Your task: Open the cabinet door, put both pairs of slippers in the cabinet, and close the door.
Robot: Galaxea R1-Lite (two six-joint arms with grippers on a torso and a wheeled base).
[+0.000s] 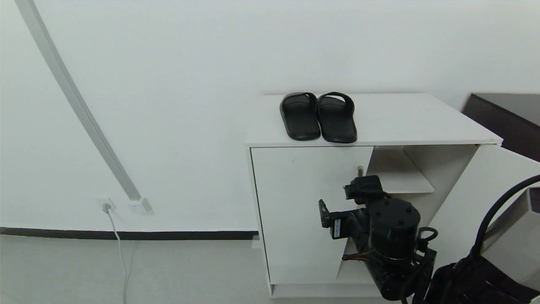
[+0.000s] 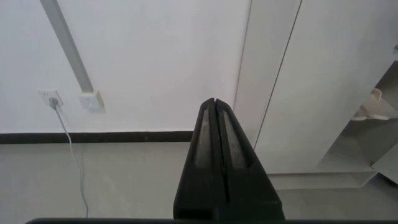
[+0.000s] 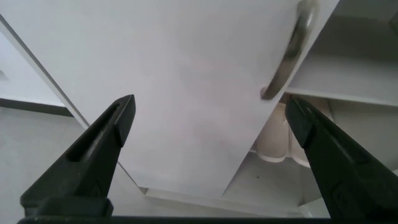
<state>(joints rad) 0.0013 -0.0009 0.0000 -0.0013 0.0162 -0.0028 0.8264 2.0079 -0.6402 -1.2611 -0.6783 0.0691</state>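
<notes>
The right gripper point(image 3: 209, 102), jaws spread wide and holding nothing, faces a white cabinet point(image 1: 400, 118) door point(image 1: 303, 202), whose metal handle point(image 3: 289, 56) lies just ahead of it. A black pair of slippers point(image 1: 318, 116) sits on the cabinet top above this gripper, and a pale pair point(image 3: 280, 140) stands inside, beyond the handle. The left gripper point(image 2: 215, 102) is pressed closed and empty, with the white wall ahead of it.

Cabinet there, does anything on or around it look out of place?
Only the black slippers: they sit on top of the cabinet, at its front edge, not inside. Its right door hangs open; a pale pair lies inside. Nothing looks damaged or spilled.
</notes>
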